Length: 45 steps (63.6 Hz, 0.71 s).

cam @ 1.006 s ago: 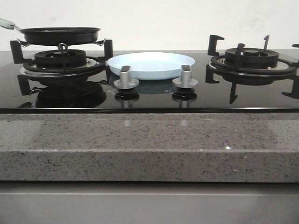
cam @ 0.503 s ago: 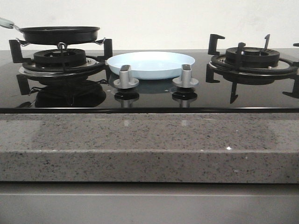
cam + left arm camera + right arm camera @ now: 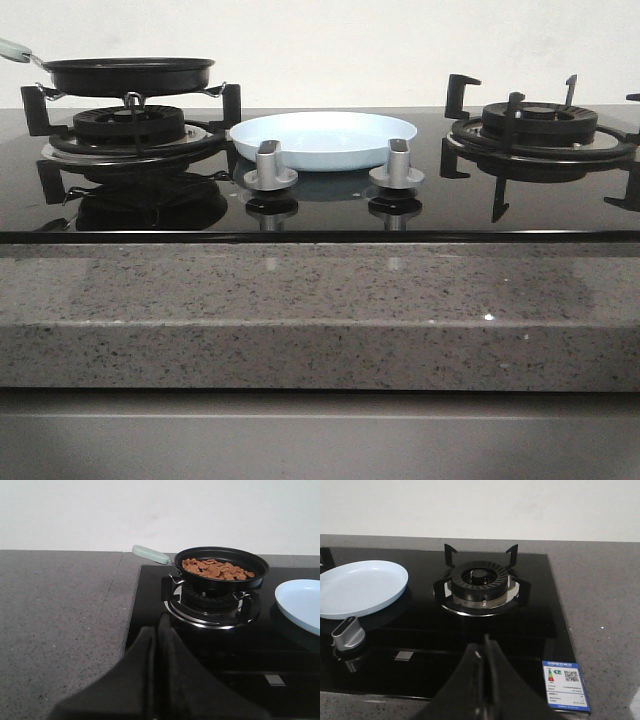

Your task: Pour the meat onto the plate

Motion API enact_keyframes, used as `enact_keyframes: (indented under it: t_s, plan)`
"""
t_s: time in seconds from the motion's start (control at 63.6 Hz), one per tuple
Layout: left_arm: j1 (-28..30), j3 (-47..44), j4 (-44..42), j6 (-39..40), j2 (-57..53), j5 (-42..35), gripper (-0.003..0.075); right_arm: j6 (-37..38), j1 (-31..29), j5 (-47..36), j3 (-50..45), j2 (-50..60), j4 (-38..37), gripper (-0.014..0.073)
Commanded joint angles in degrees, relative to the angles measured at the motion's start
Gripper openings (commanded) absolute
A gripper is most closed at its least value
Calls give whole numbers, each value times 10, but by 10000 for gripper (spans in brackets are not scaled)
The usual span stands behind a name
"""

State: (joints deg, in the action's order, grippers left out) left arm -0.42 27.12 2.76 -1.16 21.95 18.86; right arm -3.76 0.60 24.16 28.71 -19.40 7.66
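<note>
The meat (image 3: 216, 569), a loose pile of small light-brown pieces, lies in a black frying pan (image 3: 220, 564) (image 3: 128, 75) on the left burner. The pan's pale green handle (image 3: 150, 554) points away from the plate. The pale blue plate (image 3: 323, 139) (image 3: 300, 604) (image 3: 359, 588) rests empty on the black glass hob between the two burners. My left gripper (image 3: 156, 625) is shut with nothing in it, short of the pan near the hob's edge. My right gripper (image 3: 485, 647) is shut and empty, in front of the right burner. Neither gripper shows in the front view.
Two silver knobs (image 3: 270, 166) (image 3: 397, 165) stand in front of the plate. The right burner (image 3: 540, 125) (image 3: 480, 582) has bare black pan supports. A grey speckled stone counter (image 3: 320, 300) surrounds the hob. A blue label (image 3: 563, 677) sits on the hob's near right corner.
</note>
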Motion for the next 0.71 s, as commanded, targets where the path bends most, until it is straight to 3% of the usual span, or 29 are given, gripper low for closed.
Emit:
enact_keyframes:
  t_s: [0.0, 0.11, 0.189, 0.283, 0.361, 0.456, 0.566, 0.691]
  plan:
    - [-3, 22, -1, 4, 9, -50, -20, -2, 0, -36, 23, -11, -8, -57]
    - [-3, 22, -1, 4, 9, -52, -3, -2, 0, -35, 23, -11, -8, -52]
    - [-3, 22, -1, 4, 9, -54, 73, -2, 0, -35, 23, -11, -8, -3]
    - [-3, 22, -1, 4, 9, -55, 257, -2, 0, -35, 23, -11, -8, 119]
    - [-3, 22, -1, 4, 9, -55, 455, -2, 0, -35, 23, -11, -8, 295]
    - [-3, 22, -1, 4, 9, -55, 613, -2, 0, -35, 23, -11, -8, 498]
    - [-3, 22, -1, 4, 9, -55, 640, -2, 0, -35, 23, -11, -8, 609]
    - [-3, 22, -1, 4, 9, -55, 638, -2, 0, -35, 23, -11, -8, 614]
